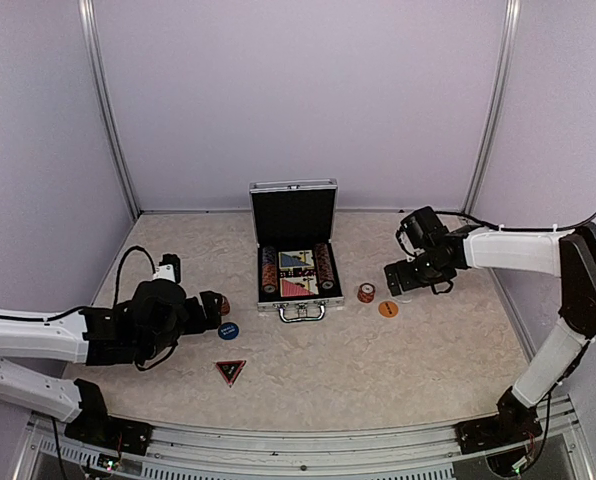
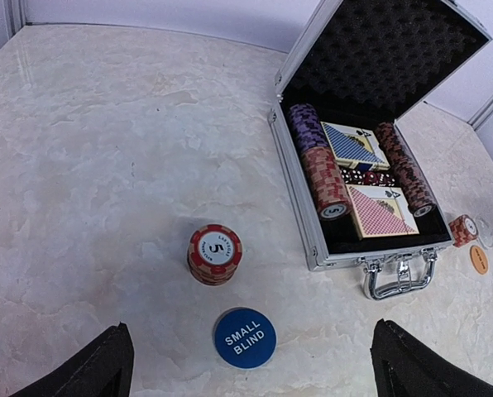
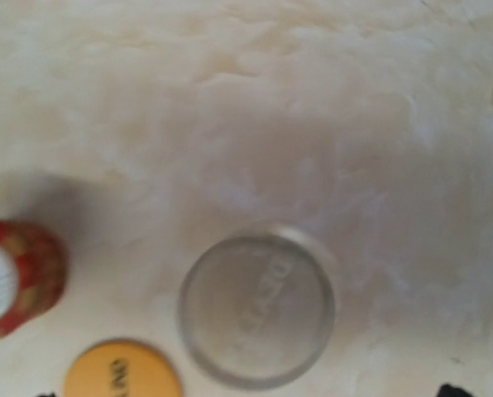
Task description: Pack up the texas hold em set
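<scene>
The silver case (image 1: 294, 306) of the texas hold em set stands open at mid-table, with chip rows and a blue deck (image 2: 354, 145) and a red deck (image 2: 381, 210) inside. My left gripper (image 2: 253, 368) is open, well above the table, with a blue "small blind" button (image 2: 245, 337) on the table ahead of its fingers and a short stack of red chips (image 2: 214, 254) just beyond. My right gripper (image 1: 393, 278) hovers open right of the case, above a clear round button (image 3: 257, 308). An orange button (image 3: 122, 370) and a small chip stack (image 3: 15, 277) lie beside it. A red triangle (image 1: 230, 372) lies near the front.
The case lid (image 1: 293, 212) stands upright at the back, and its metal handle (image 2: 398, 277) sticks out toward me. Pale walls and metal posts (image 1: 108, 110) close in the table on three sides.
</scene>
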`<state>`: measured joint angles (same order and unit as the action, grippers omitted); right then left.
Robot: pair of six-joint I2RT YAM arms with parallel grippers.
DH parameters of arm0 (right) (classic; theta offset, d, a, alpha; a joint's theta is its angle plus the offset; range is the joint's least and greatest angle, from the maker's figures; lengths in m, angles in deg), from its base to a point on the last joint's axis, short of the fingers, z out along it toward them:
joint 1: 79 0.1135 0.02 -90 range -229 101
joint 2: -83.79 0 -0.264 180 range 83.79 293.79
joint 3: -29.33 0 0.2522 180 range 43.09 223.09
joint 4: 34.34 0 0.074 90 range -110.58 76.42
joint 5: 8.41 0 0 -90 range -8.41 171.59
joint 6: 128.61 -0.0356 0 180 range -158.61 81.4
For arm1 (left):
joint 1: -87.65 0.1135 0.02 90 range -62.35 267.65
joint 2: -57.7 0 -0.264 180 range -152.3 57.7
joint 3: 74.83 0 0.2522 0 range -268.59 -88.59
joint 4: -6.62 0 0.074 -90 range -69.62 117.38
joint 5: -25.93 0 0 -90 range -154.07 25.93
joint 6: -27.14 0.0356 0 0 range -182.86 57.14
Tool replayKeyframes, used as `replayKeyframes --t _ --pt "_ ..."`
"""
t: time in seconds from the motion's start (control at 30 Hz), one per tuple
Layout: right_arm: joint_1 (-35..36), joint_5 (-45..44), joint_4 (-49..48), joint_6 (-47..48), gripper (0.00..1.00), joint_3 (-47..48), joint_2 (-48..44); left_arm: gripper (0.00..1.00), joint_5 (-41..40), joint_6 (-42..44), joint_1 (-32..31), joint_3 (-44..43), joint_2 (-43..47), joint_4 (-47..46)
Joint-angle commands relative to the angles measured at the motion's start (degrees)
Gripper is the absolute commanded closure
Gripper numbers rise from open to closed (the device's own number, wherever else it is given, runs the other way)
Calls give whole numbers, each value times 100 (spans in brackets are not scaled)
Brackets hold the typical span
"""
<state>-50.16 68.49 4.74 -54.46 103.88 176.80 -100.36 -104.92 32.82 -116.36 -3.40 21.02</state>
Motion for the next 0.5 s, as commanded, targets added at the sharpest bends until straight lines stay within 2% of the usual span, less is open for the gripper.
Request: replayKeyframes --t 0.0,0.3,0.47 --pt "-222 48 -313 -53 0 77 426 1 -145 -169 -126 -344 -305 184" --pt "-515 265 -691 -89 1 191 1141 1 -238 -180 -285 -600 -699 360" --pt "-555 410 -709 -13 6 320 1390 1 -235 -128 -283 -594 -772 284"
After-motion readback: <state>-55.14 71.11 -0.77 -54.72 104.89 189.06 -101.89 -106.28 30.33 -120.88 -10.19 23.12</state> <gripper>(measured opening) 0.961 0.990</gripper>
